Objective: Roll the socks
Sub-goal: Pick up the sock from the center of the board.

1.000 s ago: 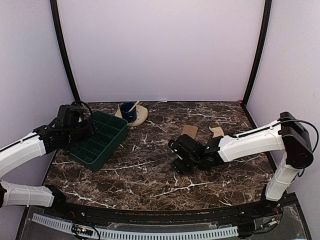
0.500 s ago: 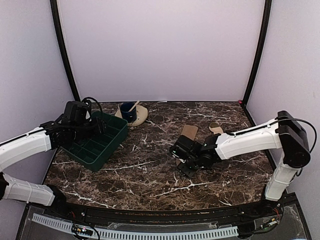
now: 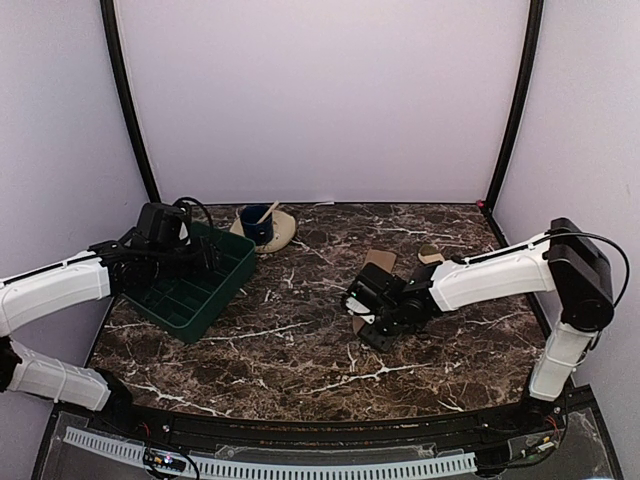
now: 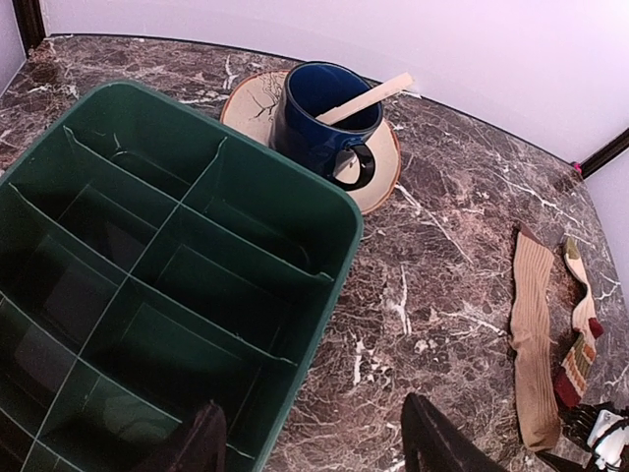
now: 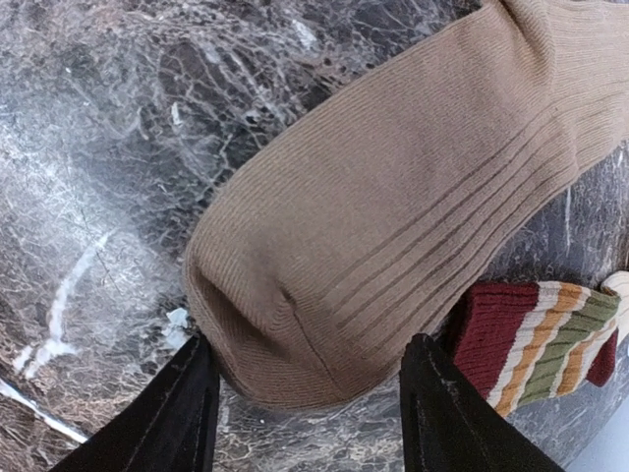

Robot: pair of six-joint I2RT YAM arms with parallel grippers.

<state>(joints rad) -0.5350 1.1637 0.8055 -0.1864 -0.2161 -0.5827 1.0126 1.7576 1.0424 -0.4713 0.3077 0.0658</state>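
**Clerk:** Item one, the socks. Where are they?

**Checker:** The plain tan sock [image 5: 393, 226] is ribbed and lies flat on the dark marbled worktop [image 3: 290, 355], right of centre. The striped sock [image 5: 536, 344] has bands of red, tan, green and yellow. It lies alongside, to the right of the plain one in the overhead view. Its dark red end sits just beside the plain sock's edge; I cannot tell whether they touch. Neither is rolled.

**Clerk:** Item two, the right pincer.

**Checker:** The right pincer [image 5: 310, 418] is low over the worktop with its fingers [image 5: 167, 423] spread wide. They stand one on each side of the plain sock's rounded end. The fabric lies between them and is not clamped.

**Clerk:** Item three, the left pincer.

**Checker:** The left pincer [image 4: 314, 447] is also wide apart and holds nothing. It hovers at the edge of the green tray [image 4: 339, 246], one finger above a compartment and the other above bare marble.

**Clerk:** The tray itself?

**Checker:** It is divided into compartments and stands on the left part of the worktop, well apart from the socks.

**Clerk:** Sundries?

**Checker:** A blue mug [image 4: 314, 128] stands upright on a round wooden slab [image 4: 383, 177], just behind the tray. A flat wooden stick [image 4: 369, 96] leans inside the mug, its end poking over the rim.
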